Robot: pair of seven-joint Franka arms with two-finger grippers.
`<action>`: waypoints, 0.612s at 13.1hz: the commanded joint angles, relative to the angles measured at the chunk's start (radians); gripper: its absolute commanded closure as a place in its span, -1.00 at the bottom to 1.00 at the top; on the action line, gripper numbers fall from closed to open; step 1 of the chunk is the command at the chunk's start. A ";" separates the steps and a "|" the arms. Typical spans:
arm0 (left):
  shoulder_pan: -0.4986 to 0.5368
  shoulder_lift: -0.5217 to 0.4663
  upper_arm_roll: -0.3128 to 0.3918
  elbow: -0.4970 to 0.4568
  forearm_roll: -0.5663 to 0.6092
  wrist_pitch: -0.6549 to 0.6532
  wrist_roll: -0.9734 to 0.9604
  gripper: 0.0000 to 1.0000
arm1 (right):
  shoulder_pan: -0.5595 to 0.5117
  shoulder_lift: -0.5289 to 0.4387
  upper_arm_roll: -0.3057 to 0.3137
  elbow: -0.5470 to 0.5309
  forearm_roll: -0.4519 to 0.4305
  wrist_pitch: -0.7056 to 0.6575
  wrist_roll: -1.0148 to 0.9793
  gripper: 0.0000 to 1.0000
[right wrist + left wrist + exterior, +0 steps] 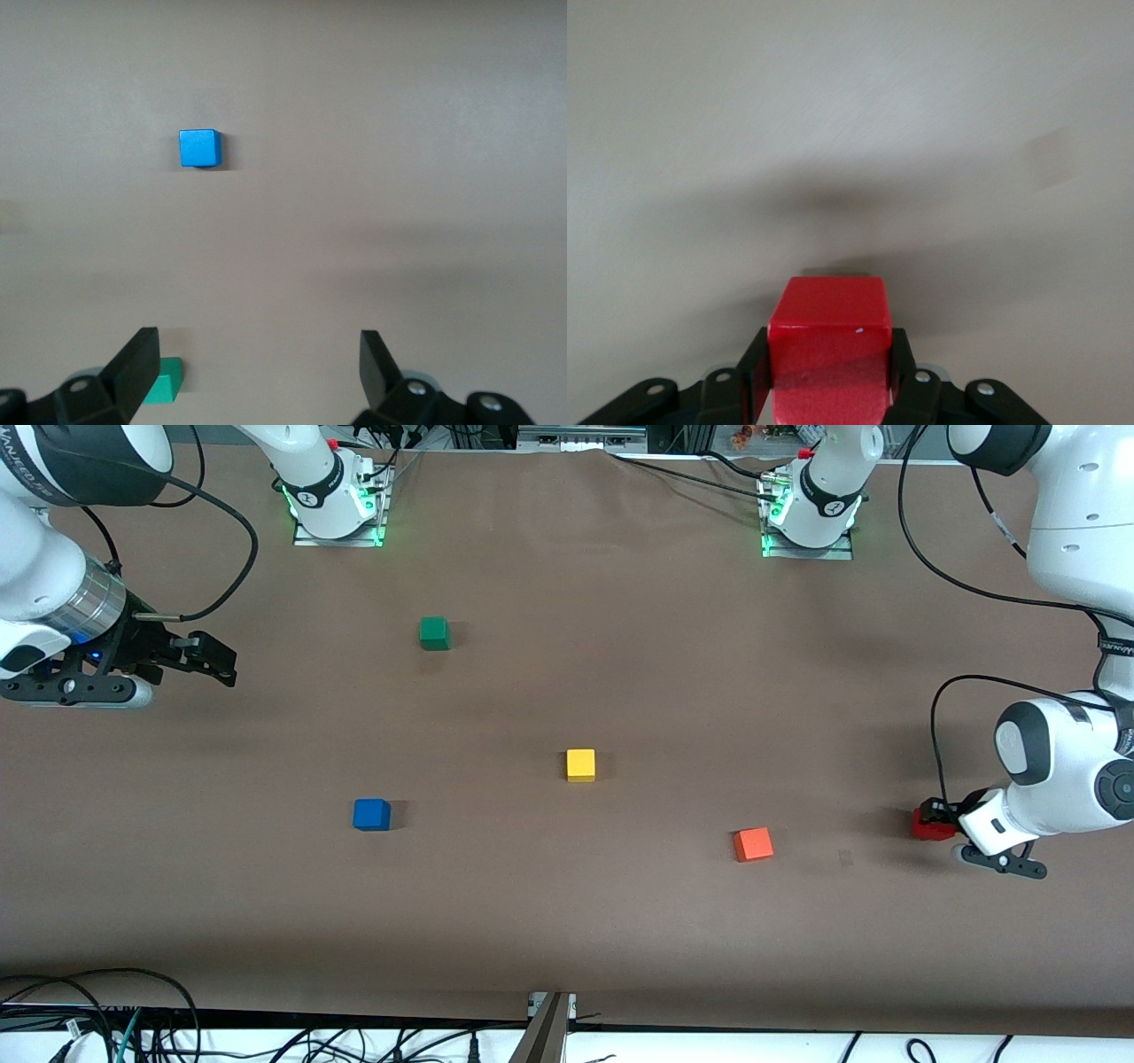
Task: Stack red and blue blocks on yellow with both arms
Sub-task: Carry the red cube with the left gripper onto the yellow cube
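My left gripper (pixel 932 817) is shut on the red block (pixel 930 829) low at the left arm's end of the table; in the left wrist view the red block (pixel 828 350) fills the space between the two black fingers (pixel 907 376). The blue block (pixel 371 814) sits on the table toward the right arm's end and also shows in the right wrist view (pixel 198 148). The yellow cube (pixel 580 764) sits near the table's middle. My right gripper (pixel 213 660) hangs open and empty in the air at the right arm's end of the table, and it also shows in the right wrist view (pixel 257 363).
A green cube (pixel 434 632) lies farther from the front camera than the blue block and shows in the right wrist view (pixel 165 383). An orange cube (pixel 753 843) lies between the yellow cube and the red block, nearer to the front camera. The brown table (pixel 567 921) ends near loose cables.
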 commanded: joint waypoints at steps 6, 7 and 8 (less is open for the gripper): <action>-0.200 -0.068 -0.231 0.141 0.010 -0.263 -0.500 1.00 | -0.003 -0.006 -0.004 0.009 -0.005 0.018 -0.011 -1.00; -0.255 -0.068 -0.231 0.142 0.010 -0.263 -0.569 1.00 | -0.003 -0.006 -0.005 0.009 -0.005 0.033 -0.011 -1.00; -0.315 -0.064 -0.228 0.145 0.011 -0.263 -0.644 1.00 | -0.004 -0.005 -0.007 0.009 -0.005 0.044 -0.011 -1.00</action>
